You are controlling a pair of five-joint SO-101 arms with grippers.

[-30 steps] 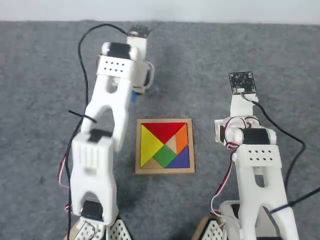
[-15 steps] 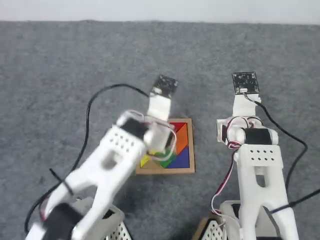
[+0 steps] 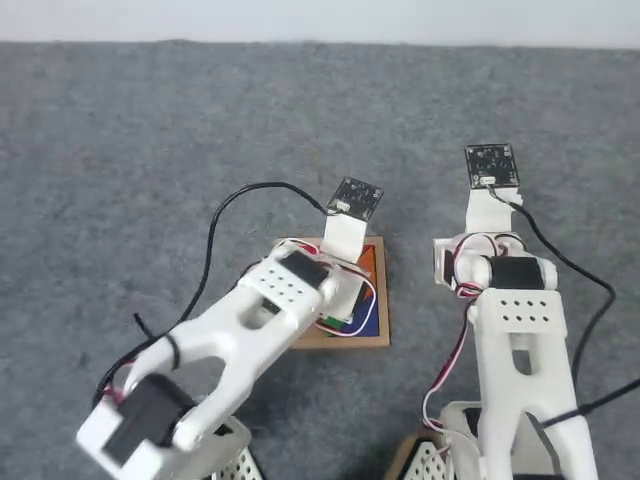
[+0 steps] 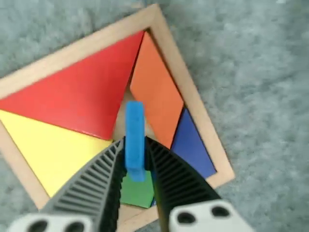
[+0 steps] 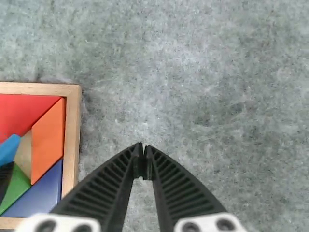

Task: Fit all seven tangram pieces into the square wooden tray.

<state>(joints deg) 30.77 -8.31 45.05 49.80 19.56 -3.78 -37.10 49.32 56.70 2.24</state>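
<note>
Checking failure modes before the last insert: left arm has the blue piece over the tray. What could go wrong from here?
1. The blue piece sits on edge in the left gripper, over the bare gap between the red triangle and orange piece. Released like this, it may well land tilted on a neighbour rather than drop in flat.
2. Pressing it down could nudge those neighbours or slide the tray on the carpet.
</note>
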